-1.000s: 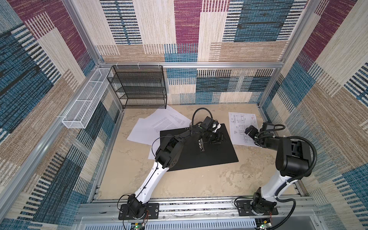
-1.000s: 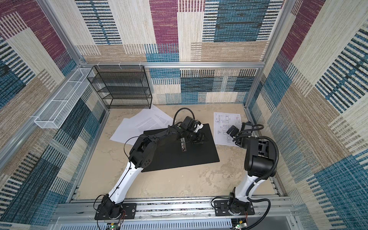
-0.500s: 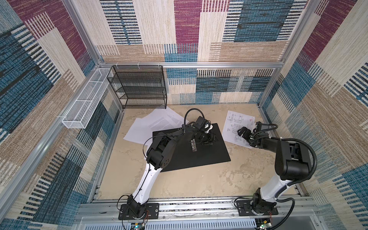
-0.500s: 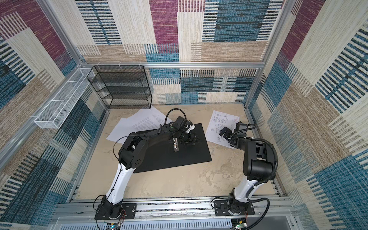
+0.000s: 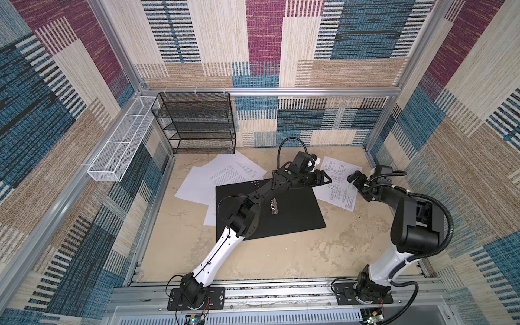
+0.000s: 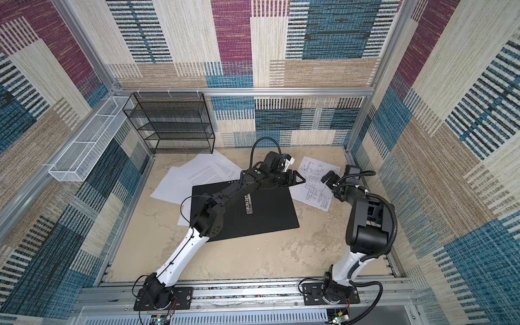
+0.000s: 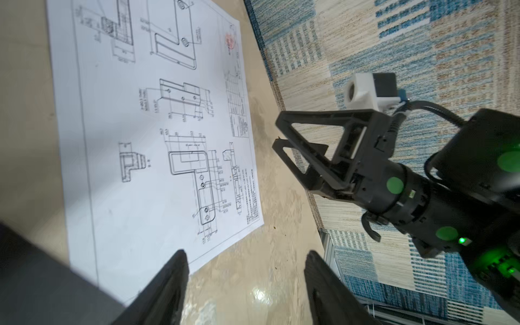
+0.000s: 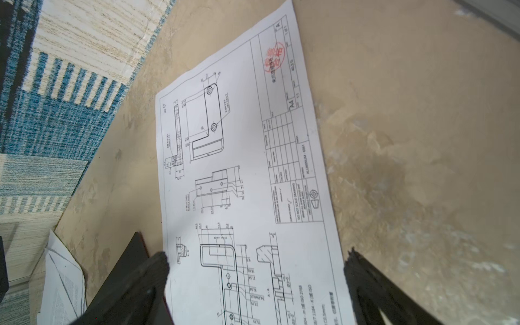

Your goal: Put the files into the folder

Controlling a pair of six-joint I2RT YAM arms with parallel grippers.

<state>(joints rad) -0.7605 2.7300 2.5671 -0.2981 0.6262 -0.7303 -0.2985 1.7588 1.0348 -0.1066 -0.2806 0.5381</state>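
A beige table (image 5: 267, 261), seen from above, carries an open folder (image 5: 295, 208) at its centre. The folder lies black inside up, with a metal spine clip (image 5: 273, 206) down its middle and nothing filed in it yet. The files lie loose around it. Text-printed sheets (image 5: 225, 177) fan out at 10 o'clock from the folder, partly under its edge. A drawing sheet (image 5: 339, 187) lies flat at 2 o'clock, one edge meeting the folder's corner; whether they overlap cannot be told. The left gripper (image 5: 326, 179) reaches across the folder and hangs over the sheet's edge nearest it, claw spread with nothing between the fingers. The right gripper (image 5: 351, 177) hovers at the sheet's 3 o'clock side, claw spread wide and empty, tips pointing towards the left one. The step in hand looks like lifting the drawing sheet. A flat sheet gives a claw no edge to bite. It would likely go best if one claw pressed lightly on the paper and slid it towards the folder until an edge bowed up. The other claw could then pinch that raised edge. The two claws are near each other, so slow, low moves would help avoid a knock or a crease. A black wire rack (image 5: 197, 123) stands well apart at 11 o'clock.
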